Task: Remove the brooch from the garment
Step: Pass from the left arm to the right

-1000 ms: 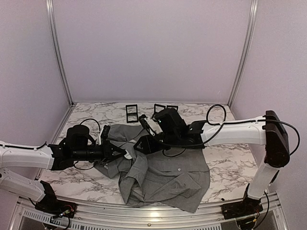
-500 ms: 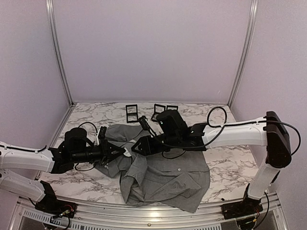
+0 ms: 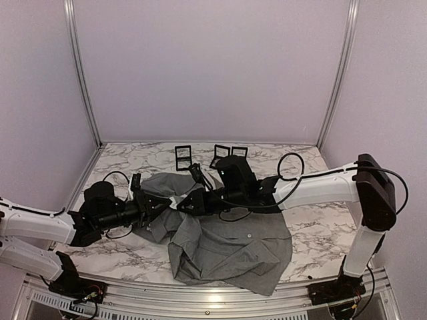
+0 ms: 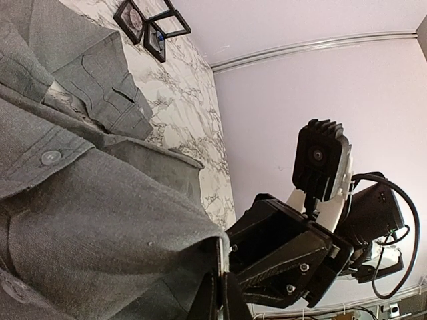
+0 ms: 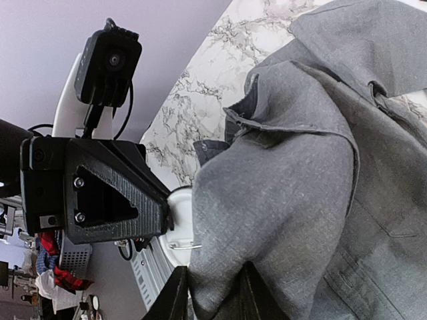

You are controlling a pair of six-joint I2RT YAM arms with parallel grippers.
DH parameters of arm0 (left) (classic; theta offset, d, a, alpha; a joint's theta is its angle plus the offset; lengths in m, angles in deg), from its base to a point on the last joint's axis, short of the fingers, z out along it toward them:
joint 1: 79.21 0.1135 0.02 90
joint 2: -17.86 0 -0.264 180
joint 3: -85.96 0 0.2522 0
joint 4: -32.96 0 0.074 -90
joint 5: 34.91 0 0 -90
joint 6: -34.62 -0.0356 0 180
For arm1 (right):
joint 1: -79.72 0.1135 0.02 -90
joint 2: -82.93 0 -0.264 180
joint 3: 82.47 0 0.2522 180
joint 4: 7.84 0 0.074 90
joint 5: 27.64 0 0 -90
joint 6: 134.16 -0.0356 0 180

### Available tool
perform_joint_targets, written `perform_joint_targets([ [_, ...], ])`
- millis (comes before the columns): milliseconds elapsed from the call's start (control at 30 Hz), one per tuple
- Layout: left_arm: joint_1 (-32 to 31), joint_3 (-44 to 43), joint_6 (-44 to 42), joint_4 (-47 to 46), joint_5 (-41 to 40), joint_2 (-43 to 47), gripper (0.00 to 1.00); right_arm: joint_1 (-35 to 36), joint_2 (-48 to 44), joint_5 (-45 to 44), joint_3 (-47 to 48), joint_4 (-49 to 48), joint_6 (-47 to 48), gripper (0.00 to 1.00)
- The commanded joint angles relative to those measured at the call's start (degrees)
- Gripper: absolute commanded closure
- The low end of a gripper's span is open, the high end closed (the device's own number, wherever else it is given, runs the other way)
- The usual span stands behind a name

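Left pincer (image 4: 221, 301): fingers were pressed tight together on the thin edge of the white brooch (image 3: 233, 243), reaching in from the left, low over the table (image 3: 323, 227).
Right pincer (image 5: 212, 293): pointed in from the opposite side, one finger on each side of a thick bunch of the grey shirt. Cloth filled the whole gap, so it was pinching fabric.
Both pincers: tips were pretty much nose to nose over the shirt's upper-left part.
Brooch (image 5: 179, 223): small white round thing with a bit of metal pin showing below it. It sat right at the left pincer's tip, half tucked behind the shirt's edge. Honestly couldn't tell if it was pinned through the cloth.
Shirt: lay as a crumpled heap mid-table, mostly spread toward the near edge and bunched up where the right pincer had it.
Back of table: some black frames (image 3: 182, 158) stood behind the shirt near the wall.
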Motion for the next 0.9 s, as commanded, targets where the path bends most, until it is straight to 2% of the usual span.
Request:
perform_joint_targets([
  [0,-0.8,0.1,0.6,-5.7,-2.4,-0.9,1.00,-0.3,1.9,3.2,0.5,-3.9,-2.1,0.79],
  [133,-1.5,0.0,0.8,-7.2,-2.1,-2.5,1.00,-0.8,2.0,4.2,-0.2,-6.1,-3.1,0.88],
  [267,-1.9,0.3,0.7,-9.0,-1.5,-3.2,1.00,-1.9,2.1,6.3,-1.5,-9.8,-4.9,0.91],
  [400,-2.0,0.5,0.8,-11.0,-0.8,-3.8,1.00,-2.4,2.3,7.9,-1.8,-12.0,-5.7,0.86],
  [867,-2.2,0.9,1.8,-14.8,0.6,-4.4,1.00,-4.1,4.8,13.9,-3.6,-22.7,-13.1,0.84],
])
